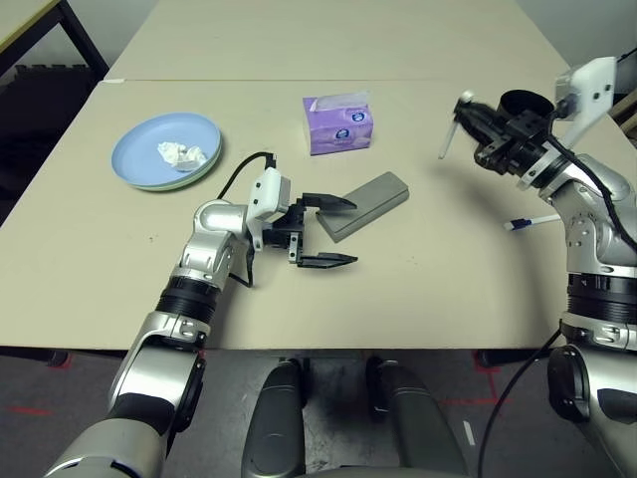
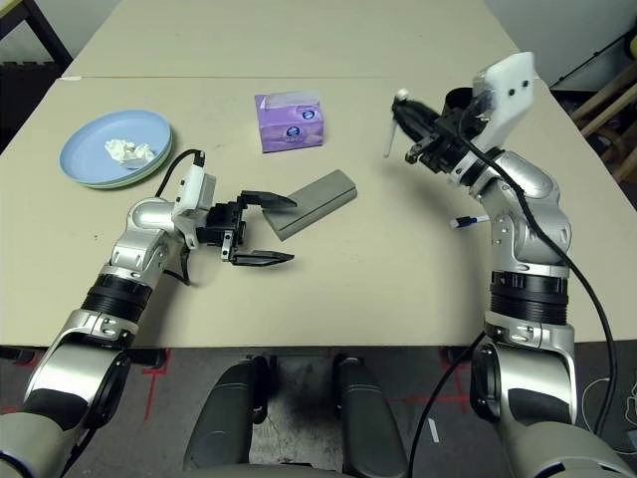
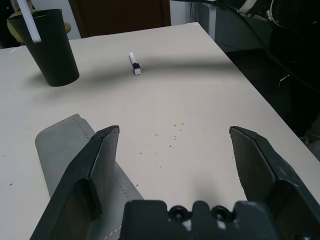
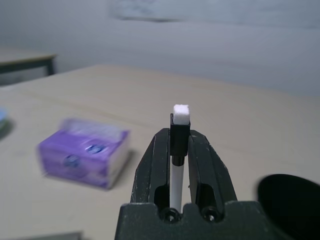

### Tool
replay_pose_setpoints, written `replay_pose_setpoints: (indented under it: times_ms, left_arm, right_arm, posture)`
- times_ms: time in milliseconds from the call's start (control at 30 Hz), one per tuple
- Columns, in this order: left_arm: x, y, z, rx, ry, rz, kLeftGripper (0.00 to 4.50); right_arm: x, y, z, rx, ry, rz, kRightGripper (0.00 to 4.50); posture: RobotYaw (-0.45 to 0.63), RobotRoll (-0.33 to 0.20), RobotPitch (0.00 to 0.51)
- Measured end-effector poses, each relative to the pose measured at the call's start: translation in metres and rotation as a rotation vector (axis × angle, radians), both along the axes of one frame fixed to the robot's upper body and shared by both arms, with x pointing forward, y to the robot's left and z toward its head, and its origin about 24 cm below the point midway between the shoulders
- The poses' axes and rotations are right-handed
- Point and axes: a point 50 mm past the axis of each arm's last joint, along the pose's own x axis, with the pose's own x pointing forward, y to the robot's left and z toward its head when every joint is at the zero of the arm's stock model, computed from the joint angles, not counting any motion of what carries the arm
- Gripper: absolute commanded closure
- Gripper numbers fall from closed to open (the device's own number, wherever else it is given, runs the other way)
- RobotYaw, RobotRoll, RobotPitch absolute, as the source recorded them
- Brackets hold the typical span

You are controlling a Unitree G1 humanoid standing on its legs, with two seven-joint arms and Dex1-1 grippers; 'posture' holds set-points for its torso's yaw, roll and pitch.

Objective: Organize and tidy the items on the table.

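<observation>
My right gripper (image 1: pixel 466 118) clamps a white pen (image 1: pixel 450 136) upright, upper right, beside the black cup (image 1: pixel 526 103) for insertion. My left gripper (image 1: pixel 328 231) stands open at the glasses case (image 1: pixel 364 205), mid-counter (image 1: pixel 418 289).

Even soft light; tissue box (image 4: pixel 82 156) seemingly blurred.

No legible text or labels.

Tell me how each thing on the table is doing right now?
Left gripper: fingers open, beside the grey case.
Right gripper: fingers shut on a white pen, in the air.
Grey case: closed, lying flat.
Plates: stacked, crumpled tissue on top.
Black cup: upright.
Second pen: lying on the table.
Tissue box: tissue poking out.
</observation>
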Motion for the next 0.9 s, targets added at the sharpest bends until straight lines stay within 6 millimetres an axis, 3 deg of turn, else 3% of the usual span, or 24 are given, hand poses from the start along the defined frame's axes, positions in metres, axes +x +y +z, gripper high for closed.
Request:
replay_pose_setpoints:
  times_ms: [200,367,567,867,900]
  left_arm:
    - [0.0,0.0,0.0,0.0,0.001,0.001,0.0]
    - [0.001,0.0,0.002,0.003,-0.003,0.001,0.0]
    - [0.014,0.001,0.034,-0.042,-0.054,0.07,0.0]
    - [0.021,0.002,0.033,-0.08,0.024,0.171,0.0]
    - [0.021,0.002,0.033,-0.083,0.028,0.184,0.0]
  right_arm:
    - [0.005,-0.018,0.022,0.156,-0.129,-0.218,4.18]
    - [0.008,-0.022,0.016,0.194,-0.112,-0.27,4.18]
    - [0.01,-0.021,0.015,0.197,-0.105,-0.294,4.18]
    - [0.013,-0.031,0.005,0.197,-0.023,-0.362,4.18]
    - [0.013,-0.031,0.003,0.195,-0.006,-0.363,3.83]
  posture:
    - [0.08,0.0,0.189]
    - [0.08,0.0,0.187]
    - [0.08,0.0,0.186]
    - [0.08,0.0,0.187]
    - [0.08,0.0,0.187]
